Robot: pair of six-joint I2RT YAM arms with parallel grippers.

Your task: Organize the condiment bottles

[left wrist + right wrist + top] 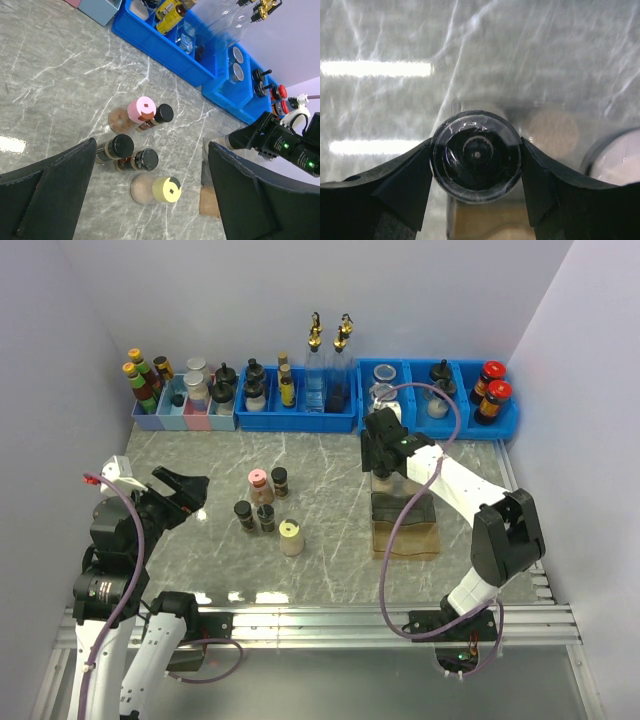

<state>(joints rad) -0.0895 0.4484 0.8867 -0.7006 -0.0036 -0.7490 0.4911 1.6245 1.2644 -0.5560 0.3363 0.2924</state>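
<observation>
Five jars are standing in a loose cluster at the middle of the bench, well apart from the blue bins along the back wall, so we are judging them as not yet sorted. Our left tool is hovering just left of that cluster with its fingers spread wide and nothing between them, facing the pink-lidded jar and the yellow-lidded jar, likely lining up for a pick. Our right tool is clamping a sixth jar, black-lidded, pinching it from both sides just under the lid so that it is hanging upright over the brown stand on the right side of the bench. We cannot tell whether its base is touching anything.
</observation>
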